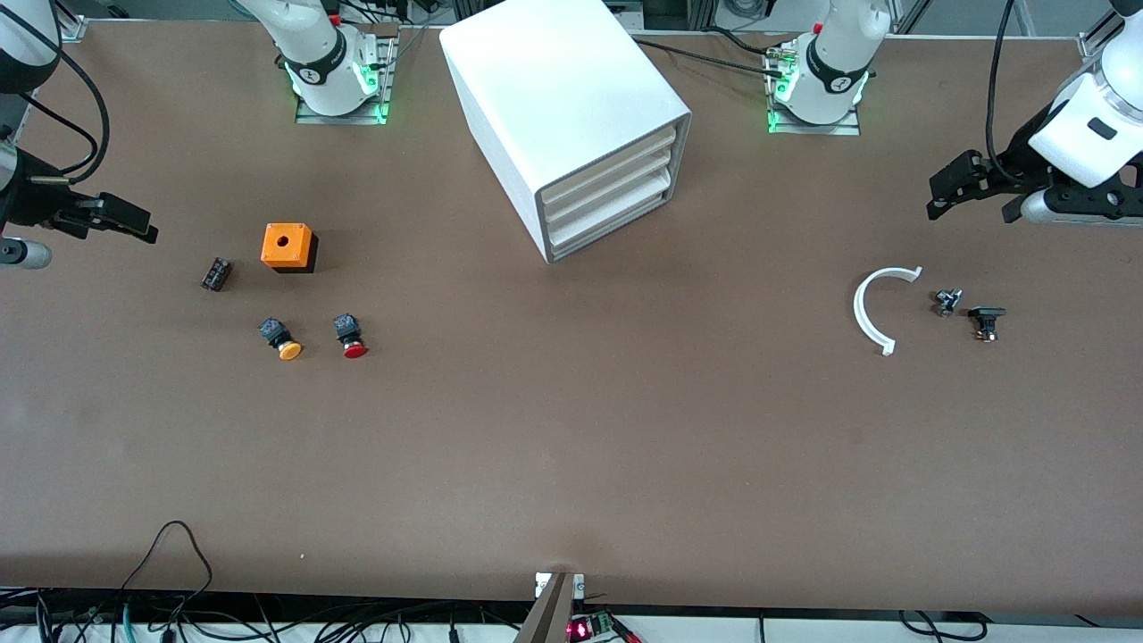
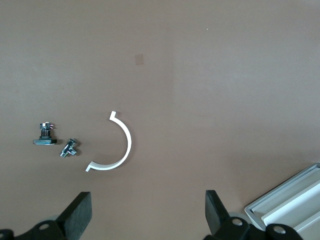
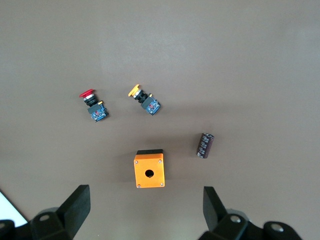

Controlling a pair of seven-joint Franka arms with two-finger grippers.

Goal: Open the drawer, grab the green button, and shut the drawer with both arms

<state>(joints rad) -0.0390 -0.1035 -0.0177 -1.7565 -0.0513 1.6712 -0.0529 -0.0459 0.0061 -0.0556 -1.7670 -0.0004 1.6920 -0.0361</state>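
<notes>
Drawer (image 1: pixel 611 221) shut at the cabinet's (image 1: pixel 561 98) bottom. Left gripper (image 1: pixel 973 192) spread wide, up over the white arc (image 1: pixel 872 309). Right gripper (image 1: pixel 120 219) spread too, over the worktop (image 1: pixel 571 429) near the orange box (image 1: pixel 287 246).

Orange box (image 3: pixel 149 169), red btn (image 3: pixel 93 105), orange btn (image 3: pixel 144 100), capacitor (image 3: pixel 205 145)

The cabinet (image 1: pixel 571 125) stands at the middle of the table's edge by the robots' bases, its drawer (image 1: pixel 612 230) lowest in the stack, shut. Toward the right arm's end sits a box (image 1: pixel 288 247), a cylinder (image 1: pixel 216 273) beside it toward that end's edge. Nearer the front camera than the box lie two buttons (image 1: pixel 280 338) (image 1: pixel 349 335), side by side, apart. Toward the left arm's end lies a curved strip (image 1: pixel 871 308), then two small parts (image 1: pixel 947 301) (image 1: pixel 986 321) closer to that end's edge.
</notes>
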